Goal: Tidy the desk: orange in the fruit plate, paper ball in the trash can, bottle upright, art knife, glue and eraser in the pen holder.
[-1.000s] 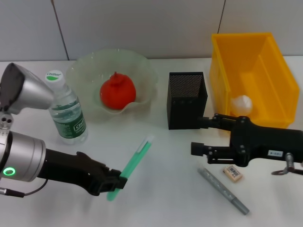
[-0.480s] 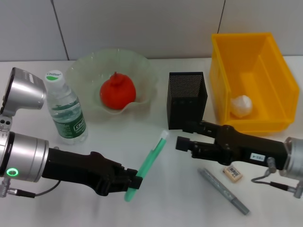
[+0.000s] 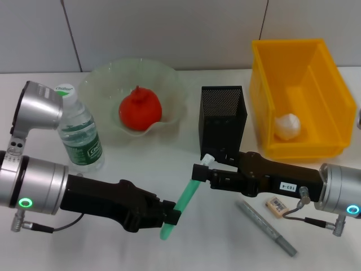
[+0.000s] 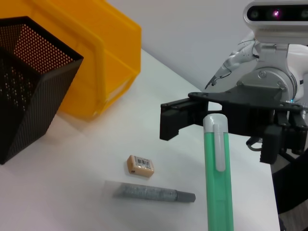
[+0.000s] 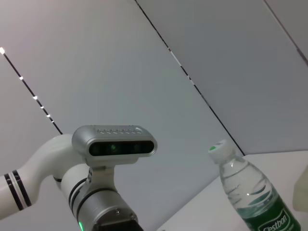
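The green glue stick (image 3: pixel 185 202) is held tilted above the worktop (image 3: pixel 169 169), its lower end clenched in the left pincer (image 3: pixel 171 213), its white cap pointing up toward the pen holder (image 3: pixel 223 118). The right pincer (image 3: pixel 198 172) is at the cap end with its jaws parted, one finger on either side of the cap in the left wrist view; contact cannot be confirmed. The black mesh pen holder stands upright just behind the right pincer, its open top unobstructed. The eraser (image 3: pixel 277 205) and the grey art knife (image 3: pixel 265 228) lie flat on the worktop in front of the right arm, near each other but apart. The orange (image 3: pixel 140 110) sits in the clear fruit plate (image 3: pixel 101 84). The paper ball (image 3: pixel 286 126) lies inside the yellow trash can (image 3: pixel 265 73). The bottle (image 3: pixel 79 132) stands upright beside the plate's edge, close to the left arm.
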Controlling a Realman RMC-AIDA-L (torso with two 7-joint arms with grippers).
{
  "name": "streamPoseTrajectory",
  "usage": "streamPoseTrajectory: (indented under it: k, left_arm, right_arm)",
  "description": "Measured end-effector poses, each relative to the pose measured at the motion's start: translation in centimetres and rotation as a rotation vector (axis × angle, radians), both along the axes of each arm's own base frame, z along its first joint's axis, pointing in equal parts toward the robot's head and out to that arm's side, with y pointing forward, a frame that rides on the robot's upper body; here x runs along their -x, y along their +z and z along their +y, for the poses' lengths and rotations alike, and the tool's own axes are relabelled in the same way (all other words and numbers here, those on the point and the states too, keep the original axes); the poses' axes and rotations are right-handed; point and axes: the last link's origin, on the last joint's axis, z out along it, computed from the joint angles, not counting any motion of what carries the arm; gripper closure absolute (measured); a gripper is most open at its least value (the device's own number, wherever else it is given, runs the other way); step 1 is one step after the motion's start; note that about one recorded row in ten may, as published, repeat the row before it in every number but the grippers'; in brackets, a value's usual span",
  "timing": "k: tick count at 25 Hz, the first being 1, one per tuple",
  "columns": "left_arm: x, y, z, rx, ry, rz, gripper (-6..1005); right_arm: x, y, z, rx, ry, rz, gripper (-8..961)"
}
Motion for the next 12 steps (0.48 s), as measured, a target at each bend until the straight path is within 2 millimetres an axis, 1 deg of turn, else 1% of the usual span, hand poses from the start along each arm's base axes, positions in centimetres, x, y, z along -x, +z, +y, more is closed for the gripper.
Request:
streamPoseTrajectory:
  k: [12]
  left_arm:
    - [-0.04, -0.12, 0.46, -0.002, 0.017, -0.018, 775]
  right_arm:
    - [-0.13, -0.33, -0.17, 0.009, -0.003, -0.01, 130]
